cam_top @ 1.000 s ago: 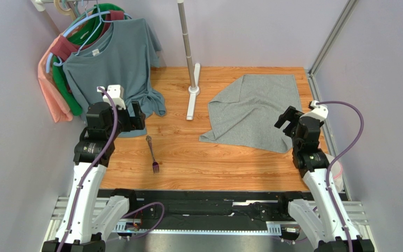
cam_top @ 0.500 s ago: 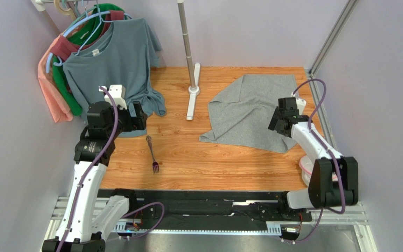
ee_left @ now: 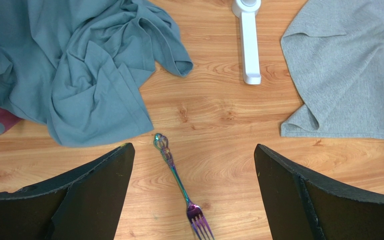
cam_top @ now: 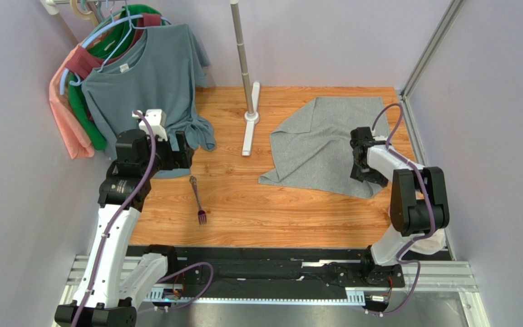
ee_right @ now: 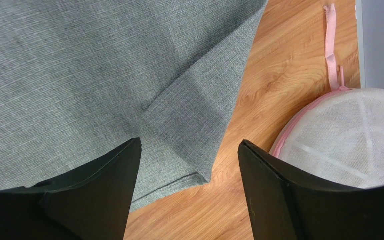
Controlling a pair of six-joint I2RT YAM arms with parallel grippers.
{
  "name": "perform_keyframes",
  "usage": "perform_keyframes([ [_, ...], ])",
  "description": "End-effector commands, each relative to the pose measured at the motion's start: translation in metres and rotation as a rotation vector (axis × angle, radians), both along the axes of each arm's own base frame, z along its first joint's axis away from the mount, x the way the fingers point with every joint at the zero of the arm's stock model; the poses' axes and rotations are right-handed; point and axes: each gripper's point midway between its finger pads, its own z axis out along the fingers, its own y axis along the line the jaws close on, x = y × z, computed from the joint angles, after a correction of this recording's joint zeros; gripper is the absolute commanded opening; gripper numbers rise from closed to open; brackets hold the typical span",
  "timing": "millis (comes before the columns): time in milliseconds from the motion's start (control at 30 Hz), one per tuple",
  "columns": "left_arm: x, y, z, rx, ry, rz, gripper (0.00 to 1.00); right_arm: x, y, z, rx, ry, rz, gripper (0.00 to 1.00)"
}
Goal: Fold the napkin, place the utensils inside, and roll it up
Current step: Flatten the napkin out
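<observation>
Napkin (cam_top: 332,146): grey woven cloth, rumpled, lying on the right side of the wood-grain tabletop (cam_top: 285,211), near-right corner doubled over. Fork (ee_left: 176,180): 1 slim iridescent metal piece, ornate handle, on bare wood well apart from napkin, tines toward near edge. Left gripper (ee_left: 193,175) above fork, jaws apart, empty. Right gripper (ee_right: 189,145) over napkin's doubled corner, jaws apart, empty

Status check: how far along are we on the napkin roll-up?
Done: nothing yet. The napkin lies unfolded and rumpled on the table, and the fork lies apart from it on bare wood. In hand: the right gripper hangs open over the napkin's near corner; the left gripper hangs open above the fork, holding nothing. Left: fold, set the fork inside, roll.
</observation>
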Motion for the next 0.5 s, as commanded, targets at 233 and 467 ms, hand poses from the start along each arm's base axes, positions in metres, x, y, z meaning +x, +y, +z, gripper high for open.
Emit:
perform_keyframes([
  [233, 0.004, -0.007, 0.011, 0.012, -0.045, -0.021, 0.99, -0.013, -0.032, 0.008, -0.147, 0.085, -0.097, 0.73],
  [467, 0.001, -0.02, 0.009, 0.027, -0.04, -0.066, 0.99, -0.027, -0.047, 0.018, -0.203, 0.099, -0.144, 0.73],
])
